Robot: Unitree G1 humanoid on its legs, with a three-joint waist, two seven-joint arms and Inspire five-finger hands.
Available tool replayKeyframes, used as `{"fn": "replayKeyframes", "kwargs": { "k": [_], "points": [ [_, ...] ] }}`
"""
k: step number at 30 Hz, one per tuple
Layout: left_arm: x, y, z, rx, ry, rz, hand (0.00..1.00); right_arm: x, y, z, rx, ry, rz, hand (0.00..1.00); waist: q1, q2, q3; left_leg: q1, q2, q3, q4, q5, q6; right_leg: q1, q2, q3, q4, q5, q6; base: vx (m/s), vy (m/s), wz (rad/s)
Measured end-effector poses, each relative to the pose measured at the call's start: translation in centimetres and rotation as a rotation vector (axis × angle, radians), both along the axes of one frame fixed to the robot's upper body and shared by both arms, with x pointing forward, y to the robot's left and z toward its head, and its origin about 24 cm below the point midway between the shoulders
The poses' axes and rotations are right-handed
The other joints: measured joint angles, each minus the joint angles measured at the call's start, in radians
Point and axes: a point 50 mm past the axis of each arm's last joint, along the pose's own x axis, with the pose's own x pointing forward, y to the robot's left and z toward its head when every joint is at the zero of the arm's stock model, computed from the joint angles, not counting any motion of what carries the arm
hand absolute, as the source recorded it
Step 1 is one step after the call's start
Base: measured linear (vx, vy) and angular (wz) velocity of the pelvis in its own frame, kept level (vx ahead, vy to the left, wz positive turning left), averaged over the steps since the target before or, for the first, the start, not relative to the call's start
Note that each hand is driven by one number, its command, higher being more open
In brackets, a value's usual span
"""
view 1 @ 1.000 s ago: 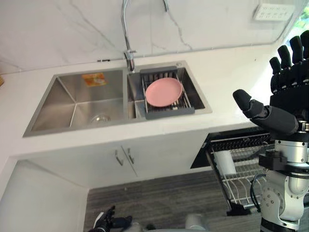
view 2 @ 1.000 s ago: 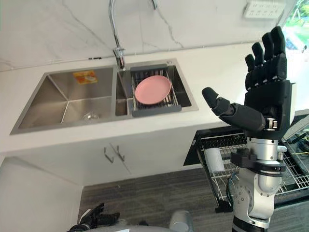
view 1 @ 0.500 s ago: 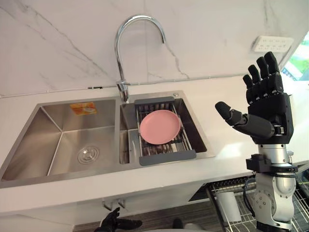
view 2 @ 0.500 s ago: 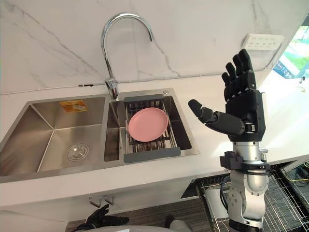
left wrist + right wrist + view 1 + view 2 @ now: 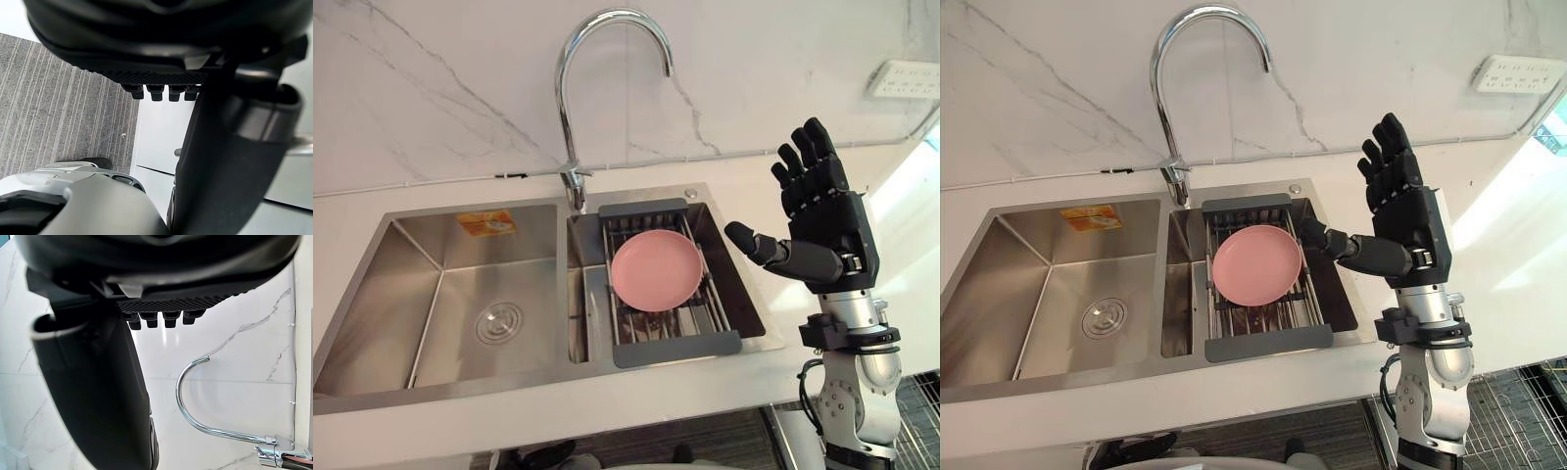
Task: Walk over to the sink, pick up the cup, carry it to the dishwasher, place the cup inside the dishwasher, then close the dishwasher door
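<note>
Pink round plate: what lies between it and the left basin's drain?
In the left eye view: bare steel floor past the round drain, the steel divider wall between the basins, then the dark grey wire rack carrying the pink round plate.

Right hand (image 5: 827, 233) raised, fingers (image 5: 816, 149) straight, thumb (image 5: 757, 245) out

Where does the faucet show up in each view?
Left eye view: faucet arches over the sink's divider, upper centre.
Right eye view: faucet upper left of centre, back-left of the pink plate.
Right wrist view: faucet curves past the right hand.
Left wrist view: floor and cabinet instead.
Shared landmark: marble wall.
</note>
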Motion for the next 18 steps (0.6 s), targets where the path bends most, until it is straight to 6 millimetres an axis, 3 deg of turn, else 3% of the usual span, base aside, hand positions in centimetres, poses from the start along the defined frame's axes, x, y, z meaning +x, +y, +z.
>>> {"fn": "replayKeyframes", "kwargs": {
  "k": [5, 11, 14, 18],
  "points": [
    [-0.1, 0.1, 0.0, -0.003, -0.002, 0.017, 1.0, 0.0, 0.0, 0.0, 0.002, 0.0, 0.0, 1.0, 0.001, -0.003, -0.002, -0.005, -0.001, 0.0, -0.015, 0.01, 0.0, -0.012, -0.004, -0.005, 0.001, 0.0, 0.0, 0.0, -0.002, 0.01],
    [-0.3, 0.3, -0.1, -0.104, -0.033, 0.16, 1.0, 0.0, -0.4, 0.2, -0.024, 0.002, -0.04, 1.0, 0.003, -0.015, -0.005, -0.056, 0.01, -0.004, -0.037, 0.036, -0.007, -0.092, -0.001, -0.024, 0.041, -0.014, -0.004, -0.02, -0.044, 0.03],
    [-0.2, 0.5, 0.0, -0.161, -0.044, 0.186, 1.0, 0.4, -1.1, 0.9, -0.329, 0.043, -0.161, 1.0, -0.004, -0.03, -0.006, -0.07, 0.02, -0.005, -0.032, 0.038, -0.011, -0.18, -0.028, -0.089, 0.207, -0.106, 0.001, -0.02, -0.064, 0.02],
    [0.0, 1.0, 0.1, -0.209, -0.049, 0.19, 1.0, 1.0, -1.7, 2.0, -0.778, 0.068, -0.266, 1.0, -0.012, -0.054, -0.011, -0.073, 0.034, -0.008, -0.014, 0.026, -0.036, -0.209, -0.039, -0.131, 0.289, -0.142, -0.013, 0.02, -0.085, 0.0]
  ]
}}
